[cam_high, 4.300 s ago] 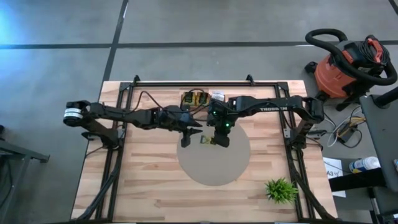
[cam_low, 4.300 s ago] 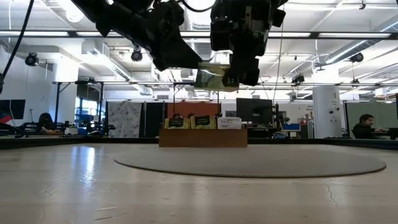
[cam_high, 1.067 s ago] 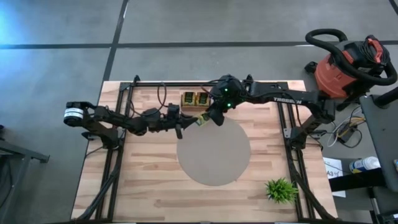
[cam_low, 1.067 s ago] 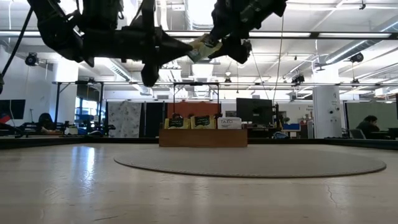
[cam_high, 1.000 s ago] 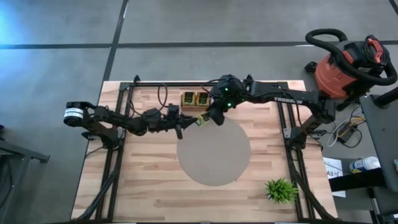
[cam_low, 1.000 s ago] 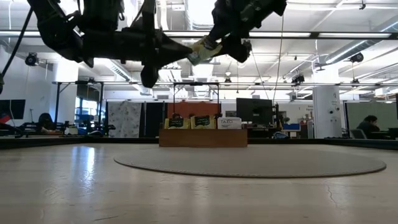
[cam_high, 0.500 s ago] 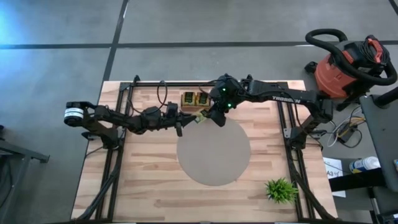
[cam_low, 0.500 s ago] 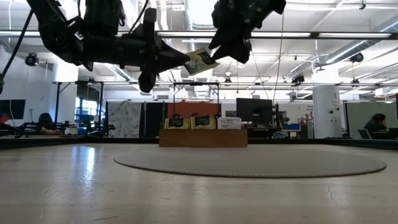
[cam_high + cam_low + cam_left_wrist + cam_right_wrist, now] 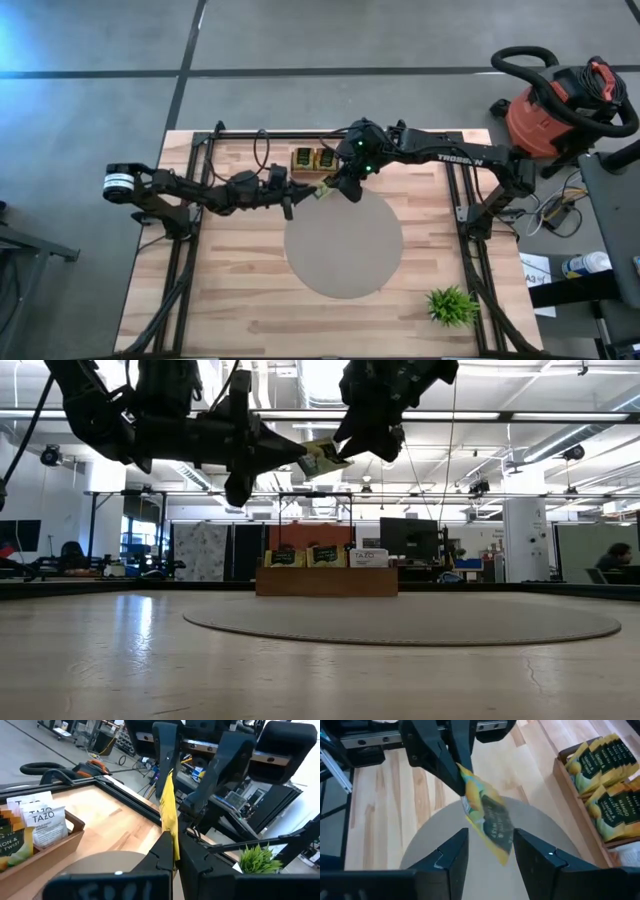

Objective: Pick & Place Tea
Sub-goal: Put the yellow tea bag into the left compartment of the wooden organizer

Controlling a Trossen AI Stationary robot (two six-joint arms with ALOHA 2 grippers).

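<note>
Midway: the left gripper (image 9: pixel 169 851), fingers clamped on a yellow tea packet (image 9: pixel 168 810), holds it aloft at the mat's (image 9: pixel 345 250) eleven o'clock edge, the right gripper's (image 9: pixel 490 851) fingers apart beside it; placing remains.

One yellow tea packet (image 9: pixel 487 817) hangs in the air above the counter, over the far edge of the round grey mat (image 9: pixel 343 245). It is flat and square, with a dark green printed label, and tilts at a slant. The left hand (image 9: pixel 172 851) pinches it by one edge; seen edge-on, it stands upright as a thin yellow strip. The other packets (image 9: pixel 312 158), yellow with dark labels plus some white ones, stand upright in rows in the wooden tray (image 9: pixel 326 580).
</note>
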